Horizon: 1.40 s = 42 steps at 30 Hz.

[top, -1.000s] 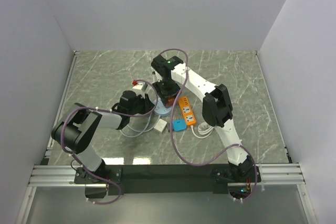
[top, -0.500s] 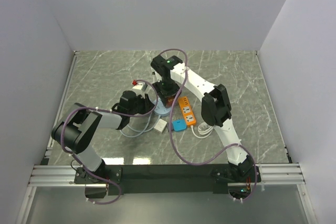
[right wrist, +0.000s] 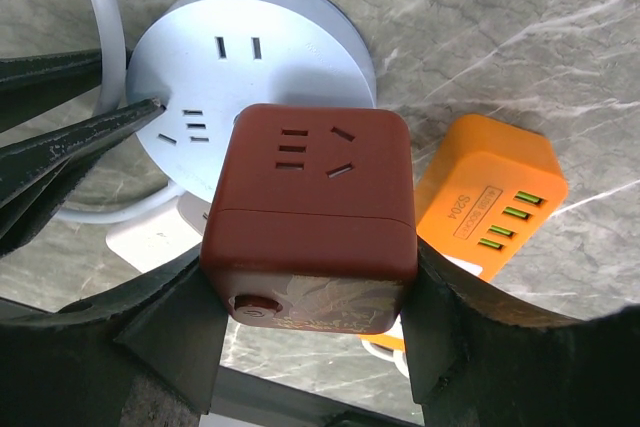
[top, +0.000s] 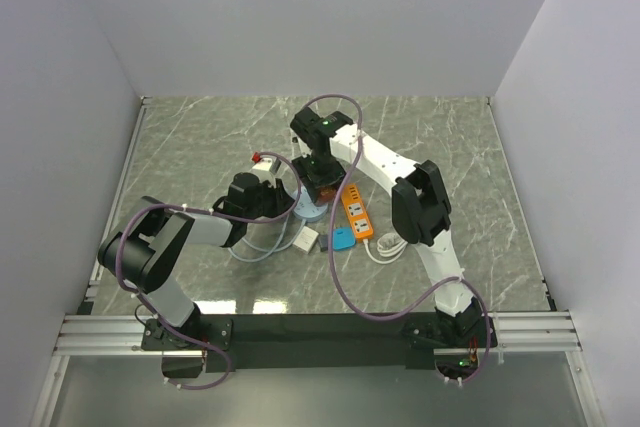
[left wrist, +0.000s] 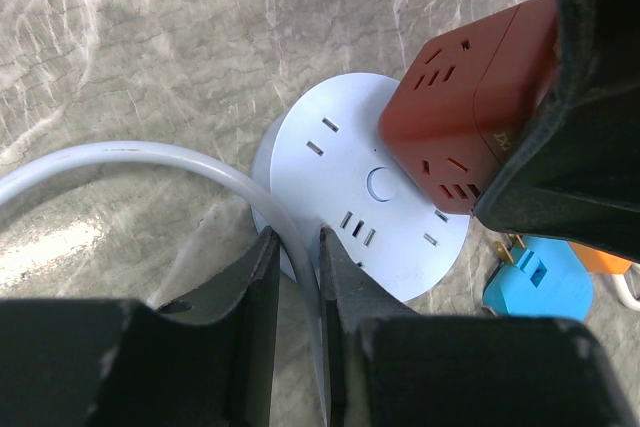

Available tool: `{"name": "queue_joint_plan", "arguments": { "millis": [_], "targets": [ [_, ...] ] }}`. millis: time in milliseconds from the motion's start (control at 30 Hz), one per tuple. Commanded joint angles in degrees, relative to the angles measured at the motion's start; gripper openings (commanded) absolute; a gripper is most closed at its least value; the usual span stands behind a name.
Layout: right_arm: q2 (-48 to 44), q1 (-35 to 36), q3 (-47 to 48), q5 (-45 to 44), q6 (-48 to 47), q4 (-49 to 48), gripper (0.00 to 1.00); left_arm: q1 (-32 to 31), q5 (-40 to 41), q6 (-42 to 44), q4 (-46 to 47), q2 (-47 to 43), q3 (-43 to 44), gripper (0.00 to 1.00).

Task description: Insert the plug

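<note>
A round pale-blue socket hub (left wrist: 360, 197) lies on the marble table; it also shows in the right wrist view (right wrist: 240, 57) and in the top view (top: 306, 210). My right gripper (right wrist: 310, 317) is shut on a dark red cube plug adapter (right wrist: 310, 207), held over the hub's right part; the cube also shows in the left wrist view (left wrist: 470, 107). My left gripper (left wrist: 297, 277) is shut on the hub's white cable (left wrist: 150, 162) at the hub's near edge. Whether the cube's pins touch the hub is hidden.
An orange power strip (right wrist: 485, 192) lies right of the hub, also seen from the top (top: 356, 211). A blue plug (top: 342, 238) and a white adapter (top: 306, 239) lie in front. White cable loops lie on the table (top: 385, 247).
My right arm has shifted slightly; the cube stays over the hub. The left arm has not moved.
</note>
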State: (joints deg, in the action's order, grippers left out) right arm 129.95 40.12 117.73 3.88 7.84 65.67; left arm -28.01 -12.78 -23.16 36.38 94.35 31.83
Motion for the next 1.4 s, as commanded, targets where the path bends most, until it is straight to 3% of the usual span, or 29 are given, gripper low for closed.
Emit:
{"name": "queue_joint_plan", "arguments": {
  "millis": [0,400,1100,1367],
  "targets": [
    [6.37,3.04,-3.56,7.28,2.80,-21.90,0.33,-4.25,-9.64,0.31,-2.19,0.14,-0.99,0.00],
    [5.23,2.95,-2.07,5.09,1.75,-21.37,0.90,-4.16,-9.28,0.48,-2.46,-0.30,-1.07,0.00],
    [-5.22,2.60,-7.87,-2.91,2.36,-27.17,0.97,-4.33,-8.50,0.39,-2.28,-1.27,-1.60,0.00],
    [-11.37,2.51,-14.01,-4.92,3.41,-29.72,0.98,-4.42,-7.71,0.13,-2.72,-1.97,-1.69,0.00]
  ]
}}
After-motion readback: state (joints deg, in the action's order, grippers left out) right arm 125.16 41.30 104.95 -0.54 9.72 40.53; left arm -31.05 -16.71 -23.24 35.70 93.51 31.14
